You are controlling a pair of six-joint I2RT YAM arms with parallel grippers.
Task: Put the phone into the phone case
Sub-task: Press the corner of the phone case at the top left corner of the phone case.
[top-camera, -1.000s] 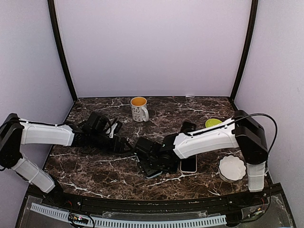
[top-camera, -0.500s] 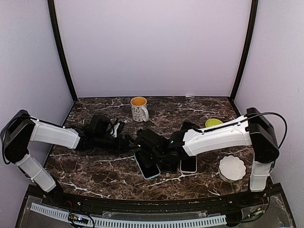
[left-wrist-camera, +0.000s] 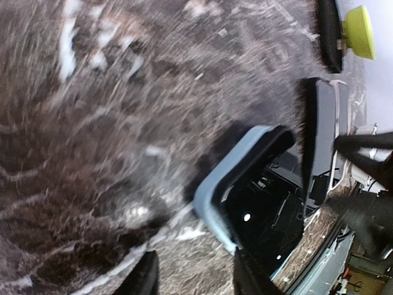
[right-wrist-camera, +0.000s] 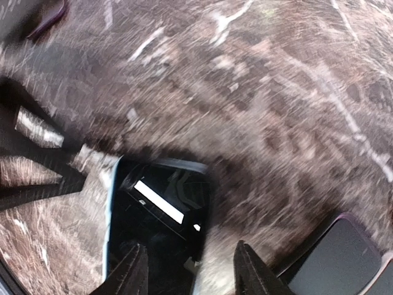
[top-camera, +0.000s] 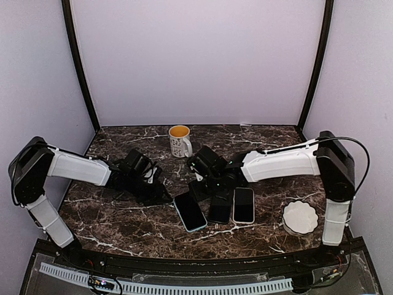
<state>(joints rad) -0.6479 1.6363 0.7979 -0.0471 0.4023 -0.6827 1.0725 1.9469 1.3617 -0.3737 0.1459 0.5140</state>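
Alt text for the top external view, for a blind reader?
Three phone-sized slabs lie side by side on a dark marble table: a black phone in a light blue case, a dark one, and a pale-rimmed one. The left tool and right tool hover just behind them, empty.

your left arm (top-camera: 73, 167) and right arm (top-camera: 279, 166) each wear smooth white shells over the long links with black joints between, the left tool (left-wrist-camera: 193, 276) and right tool (right-wrist-camera: 187, 270) end in dark tapered fingers, and a thin black cable (top-camera: 366, 165) loops off the right arm's elbow.
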